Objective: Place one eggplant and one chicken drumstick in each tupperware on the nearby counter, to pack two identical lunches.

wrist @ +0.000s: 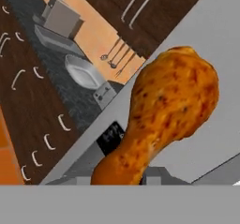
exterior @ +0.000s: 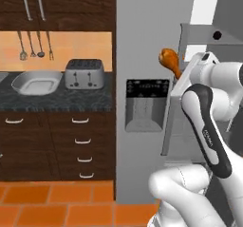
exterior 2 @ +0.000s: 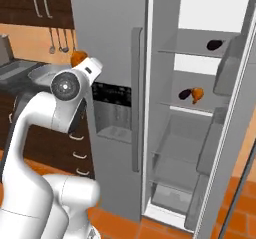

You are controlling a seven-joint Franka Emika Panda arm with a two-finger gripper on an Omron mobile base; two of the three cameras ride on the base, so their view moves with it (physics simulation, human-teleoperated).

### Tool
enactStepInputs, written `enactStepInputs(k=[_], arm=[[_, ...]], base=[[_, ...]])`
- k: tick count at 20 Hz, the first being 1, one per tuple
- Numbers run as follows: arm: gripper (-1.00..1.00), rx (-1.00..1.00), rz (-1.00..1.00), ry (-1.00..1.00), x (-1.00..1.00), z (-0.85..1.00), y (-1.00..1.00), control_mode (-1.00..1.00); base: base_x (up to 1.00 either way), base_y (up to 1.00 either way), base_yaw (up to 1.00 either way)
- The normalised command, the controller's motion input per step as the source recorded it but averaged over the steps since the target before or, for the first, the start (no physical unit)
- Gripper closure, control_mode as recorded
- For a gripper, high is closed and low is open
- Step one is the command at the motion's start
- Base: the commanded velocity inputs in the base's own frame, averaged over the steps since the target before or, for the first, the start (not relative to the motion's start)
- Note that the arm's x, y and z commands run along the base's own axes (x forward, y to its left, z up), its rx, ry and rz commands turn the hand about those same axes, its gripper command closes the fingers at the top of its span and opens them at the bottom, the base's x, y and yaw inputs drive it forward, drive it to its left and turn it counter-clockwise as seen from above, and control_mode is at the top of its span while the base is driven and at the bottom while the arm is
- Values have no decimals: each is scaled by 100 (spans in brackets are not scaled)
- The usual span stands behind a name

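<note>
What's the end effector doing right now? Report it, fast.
End effector: closed on a chicken drumstick, gripped at its thin bone end, fat end pointing away; it is held up in front of the grey fridge door.

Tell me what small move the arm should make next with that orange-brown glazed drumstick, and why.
Probably carry it left toward the white rounded-square dish on the dark speckled counter. The gripper is shut on the orange-brown glazed drumstick, held up in front of the grey fridge, and the dish looks empty.

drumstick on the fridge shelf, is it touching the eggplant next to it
Touching, as far as it shows: in the right base view the drumstick sits right against the eggplant on the fridge shelf, no gap between them.
</note>
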Motion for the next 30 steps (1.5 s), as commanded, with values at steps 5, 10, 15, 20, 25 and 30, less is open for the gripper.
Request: enactStepInputs(k=[5, 10, 15, 20, 25, 30], arm=[[100, 0, 0, 0, 0, 0, 0, 100], [100, 0, 0, 0, 0, 0, 0, 100], [100, 0, 0, 0, 0, 0, 0, 100], [100, 0, 0, 0, 0, 0, 0, 100], [100, 0, 0, 0, 0, 0, 0, 100], [100, 0, 0, 0, 0, 0, 0, 100]], base=[[1, 100, 55], [22, 100, 51], [96, 100, 33], [100, 99, 13], [100, 43, -19], [89, 2, -55]])
